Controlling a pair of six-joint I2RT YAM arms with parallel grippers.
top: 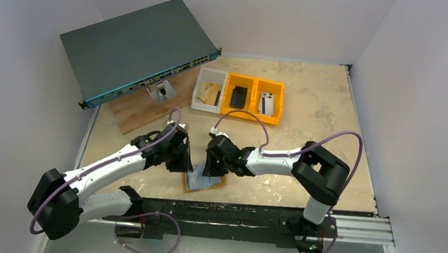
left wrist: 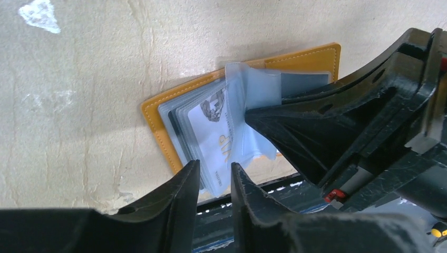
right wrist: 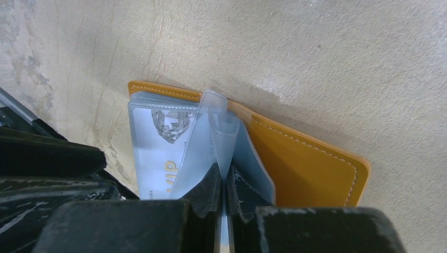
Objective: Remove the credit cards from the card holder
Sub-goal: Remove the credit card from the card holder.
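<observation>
The card holder (top: pixel 205 182) lies open near the table's front edge, its tan-orange leather (left wrist: pixel 158 118) (right wrist: pixel 300 163) facing up and a stack of clear sleeves fanned over it. A pale credit card (left wrist: pixel 211 126) (right wrist: pixel 158 142) with a diamond picture and "VIP" sits in the top sleeves. My right gripper (top: pixel 212 165) (right wrist: pixel 223 171) is shut on one clear sleeve (right wrist: pixel 219 121) and holds it up. My left gripper (top: pixel 186 160) (left wrist: pixel 215 164) stands at the card's near corner, its jaws a narrow gap apart still above the card with nothing between them.
At the back left, a grey network switch (top: pixel 137 47) rests on a wooden board (top: pixel 144 111). Behind the arms stand a white bin (top: pixel 209 89) and two orange bins (top: pixel 253 98). The black rail (top: pixel 233 212) at the table's front edge runs just under the card holder.
</observation>
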